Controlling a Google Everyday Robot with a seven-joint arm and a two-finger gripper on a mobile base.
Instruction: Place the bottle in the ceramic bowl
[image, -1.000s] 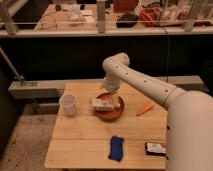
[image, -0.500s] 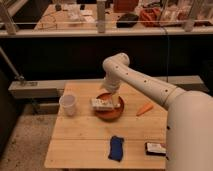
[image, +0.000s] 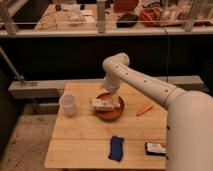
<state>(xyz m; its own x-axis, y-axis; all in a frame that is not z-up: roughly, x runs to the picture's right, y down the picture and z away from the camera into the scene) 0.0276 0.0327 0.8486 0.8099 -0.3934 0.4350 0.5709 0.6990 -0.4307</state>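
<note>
Wooden counter (image: 90, 145): ceramic bowl (image: 111, 111) near the back centre, with the bottle (image: 103, 104) lying flat across its left rim and partly inside it. Gripper (image: 109, 93) at the end of the white arm (image: 145, 85), directly above the bowl and just over the bottle; whether the jaws are open or closed cannot be told. Also present: white cup (image: 68, 104) left of the bowl, orange carrot-like item (image: 145, 107) to its right, blue cloth (image: 116, 148) at front centre, flat black-and-white box (image: 155, 148) at front right.
</note>
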